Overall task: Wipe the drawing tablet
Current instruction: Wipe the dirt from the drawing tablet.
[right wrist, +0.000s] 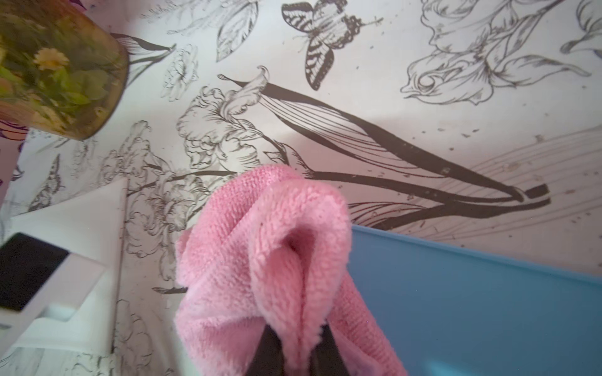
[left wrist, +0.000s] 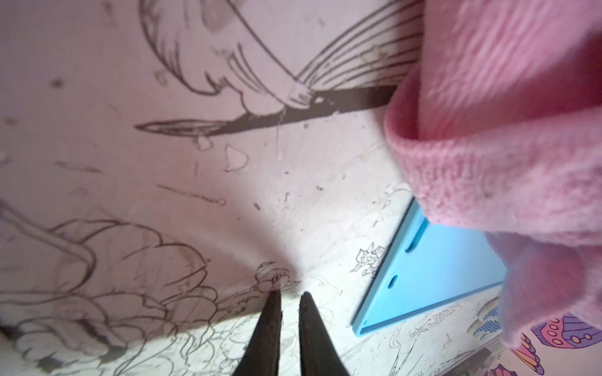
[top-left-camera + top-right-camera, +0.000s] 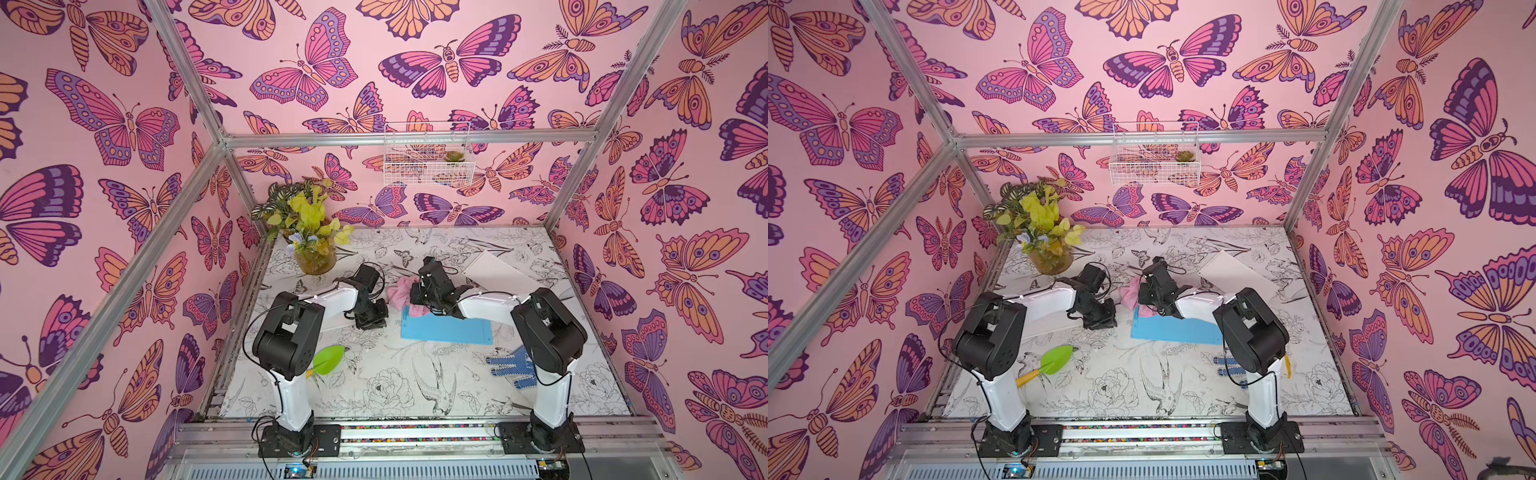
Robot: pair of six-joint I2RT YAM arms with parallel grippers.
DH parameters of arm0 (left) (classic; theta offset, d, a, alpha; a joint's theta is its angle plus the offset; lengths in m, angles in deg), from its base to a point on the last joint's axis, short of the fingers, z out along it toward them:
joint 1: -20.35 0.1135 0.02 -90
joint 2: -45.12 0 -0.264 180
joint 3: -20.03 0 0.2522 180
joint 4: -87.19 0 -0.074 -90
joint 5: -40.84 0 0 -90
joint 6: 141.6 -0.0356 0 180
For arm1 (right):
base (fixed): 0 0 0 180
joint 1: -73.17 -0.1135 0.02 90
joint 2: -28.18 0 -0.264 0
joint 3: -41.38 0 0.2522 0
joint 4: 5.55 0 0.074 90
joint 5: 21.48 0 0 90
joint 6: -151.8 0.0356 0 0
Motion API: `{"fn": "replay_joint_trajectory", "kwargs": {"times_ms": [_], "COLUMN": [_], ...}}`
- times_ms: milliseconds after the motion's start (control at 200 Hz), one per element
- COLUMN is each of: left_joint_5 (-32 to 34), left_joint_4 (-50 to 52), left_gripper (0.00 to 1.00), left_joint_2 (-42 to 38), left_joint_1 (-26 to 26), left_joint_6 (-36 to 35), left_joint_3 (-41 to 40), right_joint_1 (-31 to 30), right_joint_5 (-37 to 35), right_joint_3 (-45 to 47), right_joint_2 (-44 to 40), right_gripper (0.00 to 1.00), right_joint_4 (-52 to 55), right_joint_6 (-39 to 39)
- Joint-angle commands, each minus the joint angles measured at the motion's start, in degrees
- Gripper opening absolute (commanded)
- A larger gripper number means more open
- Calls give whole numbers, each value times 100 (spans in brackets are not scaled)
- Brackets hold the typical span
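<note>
Cloth (image 1: 260,244) pinched tight in R pincer (image 1: 298,328) at tablet (image 1: 456,293) corner: press flat, long even strokes across. L pincer (image 2: 290,294) nearly closed, empty; best kept clear.

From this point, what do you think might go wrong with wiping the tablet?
The tablet lies unpinned, the left gripper beside it, so it may slide under the wipe. The cloth, bunched in the right gripper, covers only one corner, so a stroke may miss much.
</note>
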Motion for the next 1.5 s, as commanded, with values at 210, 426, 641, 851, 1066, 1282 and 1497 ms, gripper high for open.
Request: {"fn": "replay_joint_trajectory", "kwargs": {"times_ms": [210, 426, 641, 851, 1066, 1282, 1497], "left_joint_5": [307, 210, 387, 1043, 1864, 2267, 2051], "left_joint_4": [724, 737, 856, 1346, 2167, 2821, 2813], "left_gripper": [32, 44, 49, 51, 51, 39, 33], "left_joint_2": [292, 1037, 1831, 2260, 2717, 3056, 2860], "left_joint_1": [-34, -111, -284, -576, -838, -984, -963], "left_joint_6": [1, -247, -538, -855, -1058, -1072, -953], "left_joint_3": [1012, 2043, 2958, 3518, 4047, 4298, 3693], "right_joint_1": [270, 615, 663, 668, 656, 435, 427], "right_joint_5": [-827, -1831, -1947, -1579, -1131, -868, -1058], "right_joint_3": [675, 1021, 1326, 1365, 1187, 1417, 2293], "right_joint_2": [-1396, -2337, -2612, -2251, -1542, -1474, -1821], "right_gripper": [0, 0, 0, 11, 35, 53, 74], "right_joint_4": [156, 947, 964, 1005, 1009, 434, -977], "right_joint_6": [88, -931, -1995, -2047, -1795, -1749, -1591]}}
